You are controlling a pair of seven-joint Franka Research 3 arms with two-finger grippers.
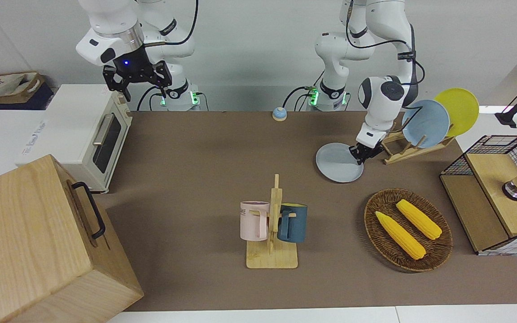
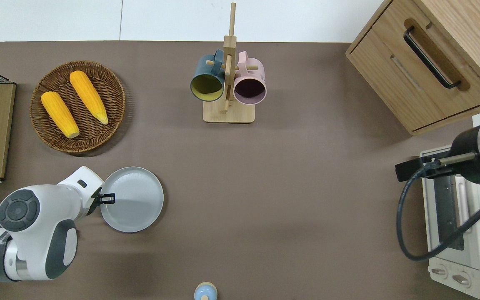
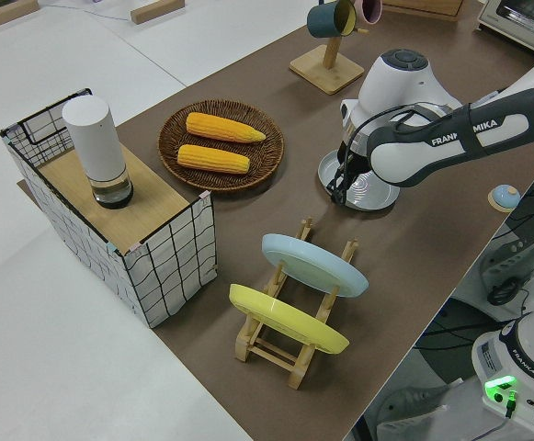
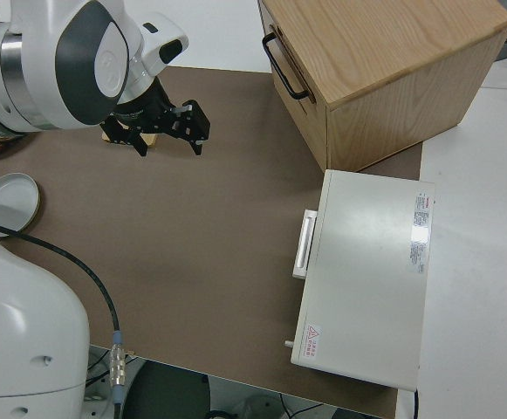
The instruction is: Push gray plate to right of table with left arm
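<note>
One gray plate (image 2: 133, 200) flat on the table (image 2: 265, 187), left gripper (image 2: 108, 198) at its rim, jaws' gap unclear.

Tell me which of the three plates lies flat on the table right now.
The gray plate, with the left gripper at its rim. The light-blue plate and yellow plate stand on edge in the wooden rack.

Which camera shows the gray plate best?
The overhead view: the whole gray plate shows, with the left pincer at its rim. The front view shows it slanted, the left side view half hidden, the right side view partly cut off by the arm.
</note>
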